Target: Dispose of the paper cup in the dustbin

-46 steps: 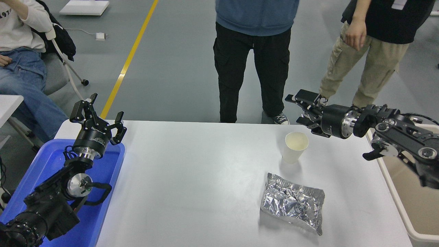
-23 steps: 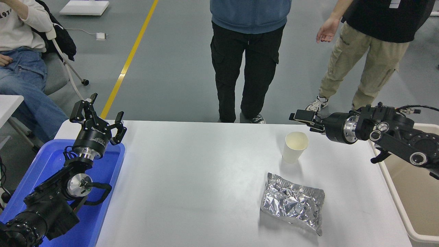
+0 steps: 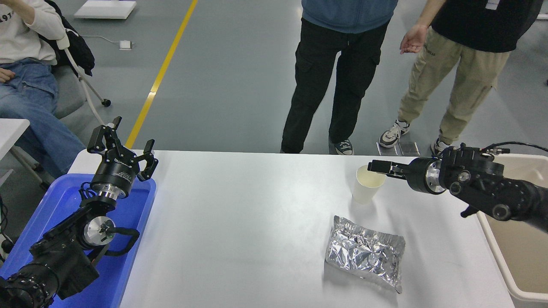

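The paper cup (image 3: 368, 184) stands upright right of centre on the white counter (image 3: 239, 222), looks empty, cream inside. It should be super light and thin-walled, so it'll probably crush or tip if squeezed hard; I'd pinch the wall just under the rim, gently.

The right tool (image 3: 379, 167) comes in from the right edge with its tip right at the cup's rim. It's edge-on, so I honestly can't tell if it's spread or pinched.

The left tool (image 3: 122, 143) is parked lower left with fingers spread, holding nothing, over the blue tray (image 3: 64, 201).

The dustbin (image 3: 513, 239) at the lower right edge shows nothing inside. The foil bag (image 3: 364, 252) lies just below the cup.
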Action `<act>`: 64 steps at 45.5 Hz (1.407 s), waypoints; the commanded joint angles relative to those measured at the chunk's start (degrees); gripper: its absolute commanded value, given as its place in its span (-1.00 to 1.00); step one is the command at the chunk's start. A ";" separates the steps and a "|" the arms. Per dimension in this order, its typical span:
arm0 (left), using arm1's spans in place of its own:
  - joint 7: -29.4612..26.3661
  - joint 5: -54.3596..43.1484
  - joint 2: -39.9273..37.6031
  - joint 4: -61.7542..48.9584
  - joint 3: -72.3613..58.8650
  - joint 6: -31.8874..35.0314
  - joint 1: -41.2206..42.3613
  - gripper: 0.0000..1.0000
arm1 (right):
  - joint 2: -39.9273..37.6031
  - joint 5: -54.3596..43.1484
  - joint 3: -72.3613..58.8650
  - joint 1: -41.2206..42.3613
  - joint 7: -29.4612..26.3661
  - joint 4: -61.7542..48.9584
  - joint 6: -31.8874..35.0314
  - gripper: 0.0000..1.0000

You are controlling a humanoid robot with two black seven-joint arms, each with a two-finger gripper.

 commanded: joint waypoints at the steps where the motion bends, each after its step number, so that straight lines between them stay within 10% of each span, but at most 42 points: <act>1: 0.02 0.00 0.00 -0.09 0.00 0.00 0.00 1.00 | 4.36 0.08 -2.06 -0.57 0.55 -6.88 -1.12 1.00; 29: 0.02 0.00 0.00 0.00 0.00 0.00 0.00 1.00 | 9.38 0.78 -1.98 -2.77 2.65 -14.80 -3.31 0.95; 64: 0.02 0.00 0.00 -0.09 0.00 0.00 0.00 1.00 | 9.47 4.04 -2.07 -2.33 3.45 -14.10 -3.23 -0.27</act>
